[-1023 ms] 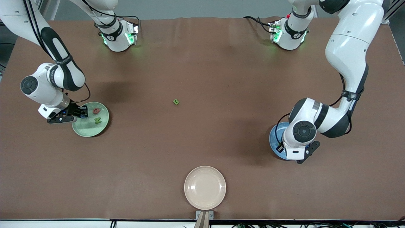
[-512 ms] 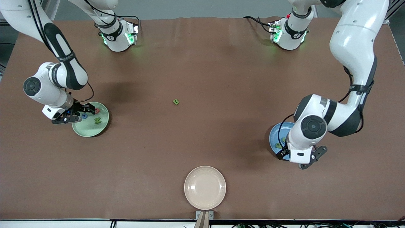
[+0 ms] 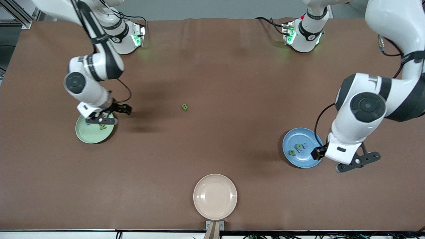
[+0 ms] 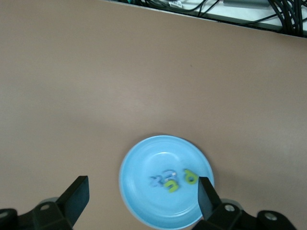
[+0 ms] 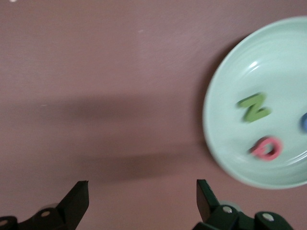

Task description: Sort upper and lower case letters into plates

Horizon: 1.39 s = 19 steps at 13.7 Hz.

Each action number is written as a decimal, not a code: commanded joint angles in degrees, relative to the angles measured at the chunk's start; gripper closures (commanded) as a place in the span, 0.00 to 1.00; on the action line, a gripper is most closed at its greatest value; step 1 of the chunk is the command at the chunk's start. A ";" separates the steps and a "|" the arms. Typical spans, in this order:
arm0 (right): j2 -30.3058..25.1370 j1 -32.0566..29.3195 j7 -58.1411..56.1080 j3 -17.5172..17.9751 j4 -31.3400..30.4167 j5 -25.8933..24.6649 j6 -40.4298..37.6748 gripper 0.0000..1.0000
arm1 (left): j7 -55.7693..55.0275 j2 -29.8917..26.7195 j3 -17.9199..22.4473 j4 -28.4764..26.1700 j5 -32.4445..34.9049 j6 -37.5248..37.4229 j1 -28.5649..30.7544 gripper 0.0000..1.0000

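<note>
1. You have most of the sorting done: the pale green plate [image 3: 94,132], toward the right arm's end of the table, holds a green N [image 5: 253,107], a pink-red letter [image 5: 266,148] and a blue piece [image 5: 304,122] at the edge of the right wrist view.
2. The blue plate [image 3: 301,148], toward the left arm's end, holds two green letters [image 4: 180,180] and a pale blue cluster [image 4: 162,178] that I cannot count.
3. One green letter [image 3: 184,107] is left on the bare table near the middle, well apart from both plates; I judge it to be the last piece to place.
4. The beige plate [image 3: 215,196], nearest the front camera, holds nothing.
5. Your right gripper [image 3: 111,114] hangs over the green plate's rim on the side toward the loose letter, fingers spread and holding nothing.
6. Your left gripper [image 3: 355,162] is just beside the blue plate, also spread and holding nothing.
7. The front view alone shows the stray letter. The wrist views show the plates' contents, which the right arm partly hides from the front.
</note>
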 commanded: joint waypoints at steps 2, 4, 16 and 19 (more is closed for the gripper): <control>-0.64 10.44 22.63 -0.57 -1.05 2.11 0.96 0.01 | 8.94 -7.87 -0.45 -1.41 -5.92 -5.03 1.91 0.00; 0.76 14.83 34.05 -0.57 -1.05 3.08 3.58 0.01 | 15.08 -10.86 -0.54 -1.32 -11.03 -6.27 4.37 0.00; 16.32 28.04 61.00 -0.75 8.61 2.82 12.47 0.01 | 33.75 -22.90 21.68 -1.93 -28.18 -23.40 -7.29 0.00; 17.64 28.13 61.00 -0.84 9.41 2.12 12.30 0.02 | 32.35 -27.37 24.68 -6.04 -28.18 -25.08 -11.78 0.00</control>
